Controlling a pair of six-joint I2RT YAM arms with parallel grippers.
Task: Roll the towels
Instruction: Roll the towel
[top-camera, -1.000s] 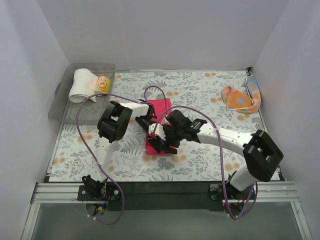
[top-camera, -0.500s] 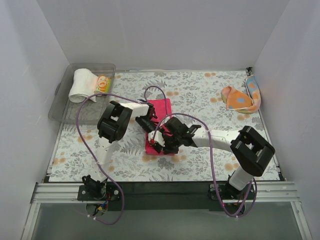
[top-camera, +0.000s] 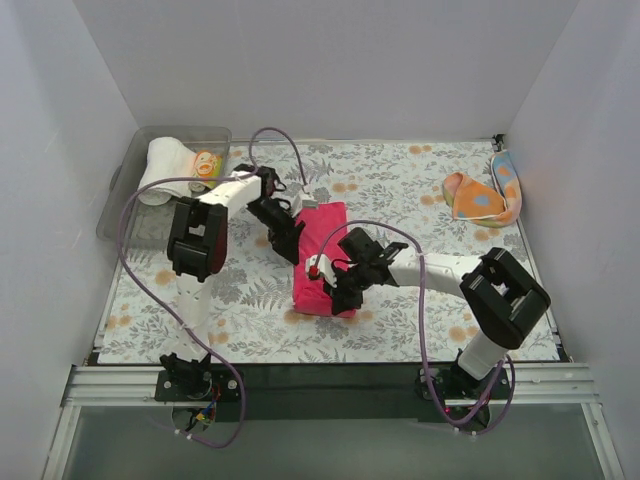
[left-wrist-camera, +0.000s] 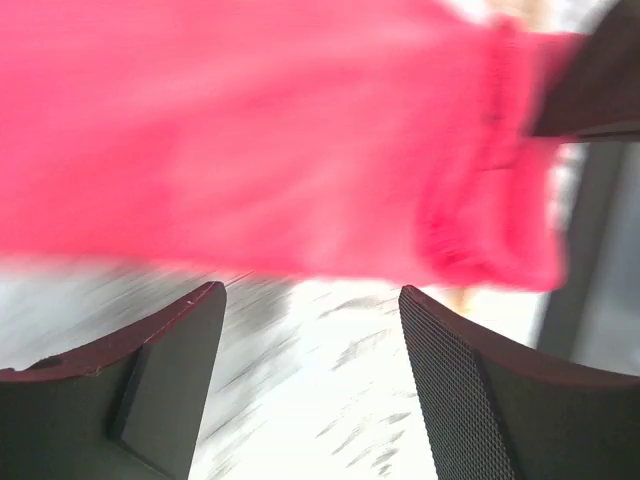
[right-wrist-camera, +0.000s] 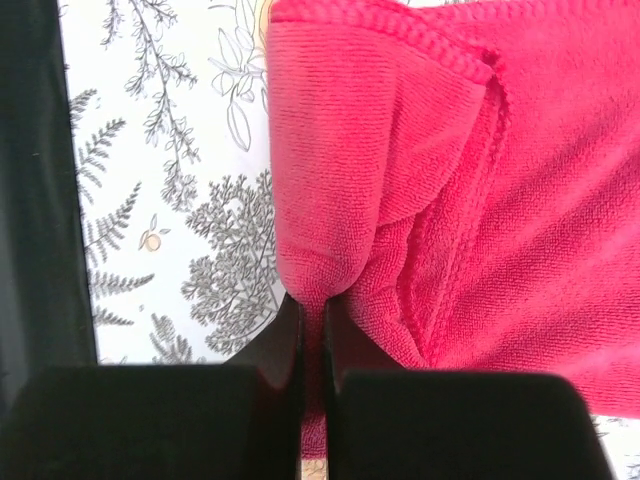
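Far-left corner, we have the clear bin (top-camera: 118, 215) holding a rolled white towel (top-camera: 163, 170) and a yellow patterned towel (top-camera: 206, 166) beside it. The magenta towel (top-camera: 322, 245) lies midway on the floral counter (top-camera: 400, 185), and our right gripper (right-wrist-camera: 312, 305) reaches in low from the right, jaws pinched tight on a fold at its near end. Our left gripper (top-camera: 288, 238) stretches to its far left edge, jaws apart, gripping nothing; the orange spotted towel (top-camera: 480, 198) sits crumpled far right.

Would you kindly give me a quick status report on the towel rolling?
Left hand open by left edge of magenta towel, holding nothing. Right hand shut on its near fold. Towel mostly flat, not rolled. Orange towel, bin off to the sides.
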